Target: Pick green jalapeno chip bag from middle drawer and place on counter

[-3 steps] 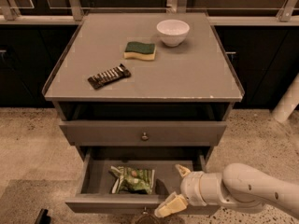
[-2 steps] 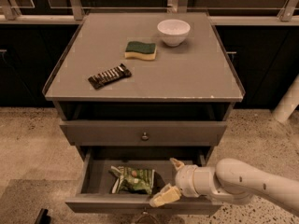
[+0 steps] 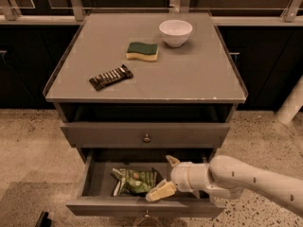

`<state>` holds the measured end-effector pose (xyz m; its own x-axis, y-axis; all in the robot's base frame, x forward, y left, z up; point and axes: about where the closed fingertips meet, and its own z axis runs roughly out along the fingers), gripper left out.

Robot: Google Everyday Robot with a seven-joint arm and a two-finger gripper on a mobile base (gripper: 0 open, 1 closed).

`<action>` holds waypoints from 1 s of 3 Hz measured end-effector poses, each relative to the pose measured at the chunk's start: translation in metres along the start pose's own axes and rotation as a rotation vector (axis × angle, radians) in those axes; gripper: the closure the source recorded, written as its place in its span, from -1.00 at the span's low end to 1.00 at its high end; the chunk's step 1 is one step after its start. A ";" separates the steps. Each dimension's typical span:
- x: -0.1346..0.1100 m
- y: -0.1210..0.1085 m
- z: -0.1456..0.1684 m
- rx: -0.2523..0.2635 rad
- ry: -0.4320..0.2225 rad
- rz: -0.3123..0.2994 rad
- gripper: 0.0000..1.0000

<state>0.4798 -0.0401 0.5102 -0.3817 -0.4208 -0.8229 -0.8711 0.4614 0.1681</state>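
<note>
The green jalapeno chip bag (image 3: 135,181) lies in the open middle drawer (image 3: 94,205), just beyond the fingertips of our gripper (image 3: 166,176), which is spread wide inside the drawer. We judge this the reach before grasping. Next we must straddle the bag, close, then lift toward the counter (image 3: 189,74).

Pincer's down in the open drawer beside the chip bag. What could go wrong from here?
The open pincer is at the right edge of the green jalapeno chip bag, so it may pinch only crinkled foil and slip. Lifting out, the arm or bag could catch the closed drawer front just above the open drawer. On the counter, the sponge, snack bar and bowl could get knocked.
</note>
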 end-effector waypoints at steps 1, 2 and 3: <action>0.003 0.002 -0.006 0.031 -0.015 0.012 -1.00; 0.002 -0.013 0.009 0.033 -0.034 -0.008 -1.00; -0.004 -0.031 0.034 0.025 -0.051 -0.024 -1.00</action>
<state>0.5188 -0.0265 0.4894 -0.3434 -0.3918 -0.8535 -0.8717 0.4714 0.1343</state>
